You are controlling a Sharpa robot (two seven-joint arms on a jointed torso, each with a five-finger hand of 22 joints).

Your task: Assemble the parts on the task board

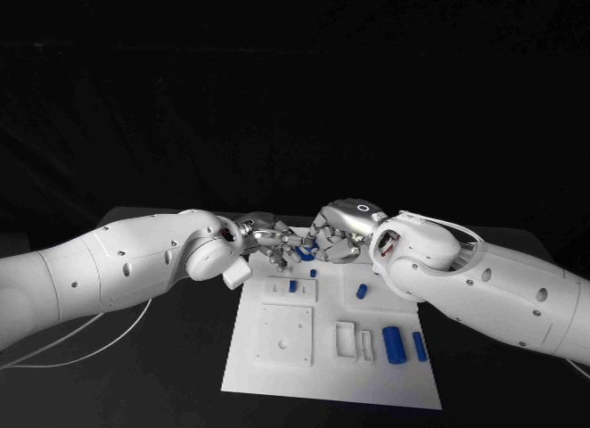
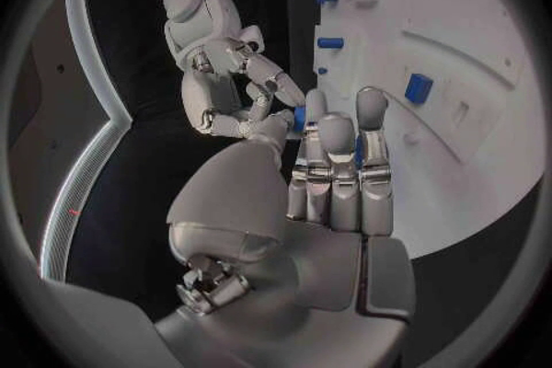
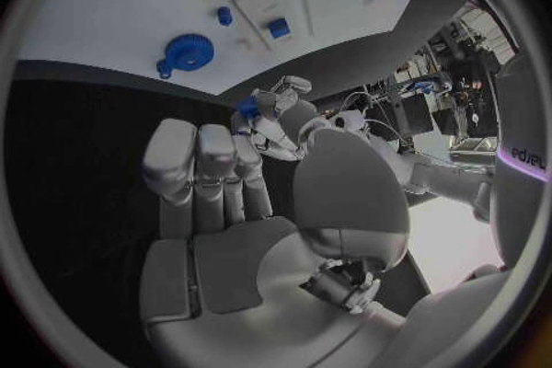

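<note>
The left hand (image 1: 263,234) and right hand (image 1: 336,234) meet fingertip to fingertip just above the far edge of the board (image 1: 276,379). Between them sits a small blue part (image 1: 304,253). In the left wrist view the right hand's fingertips (image 2: 281,92) touch that part (image 2: 300,117), which lies against the left hand's own fingers (image 2: 334,143). The right hand appears to pinch it; whether the left hand also grips it or merely touches it, I cannot tell.

Judging from this, the main risk is a drop during a handover: the part is small, both sets of fingers crowd it, and if 1 hand lets go before the other has a firm hold, the part could fall onto the board or the table (image 1: 179,357) beyond it. A twisted hold could also make later seating in the board awkward.

Other parts stay on the board: a short one standing in a raised block (image 1: 294,286), a small one (image 1: 362,291) nearer the right arm, and 2 cylinders (image 1: 394,344) lying side by side near the board's right edge.

The held part's shape is mostly hidden by fingers. The right wrist view shows a blue gear (image 3: 187,51) on the board that the hands partly cover in the head view.
</note>
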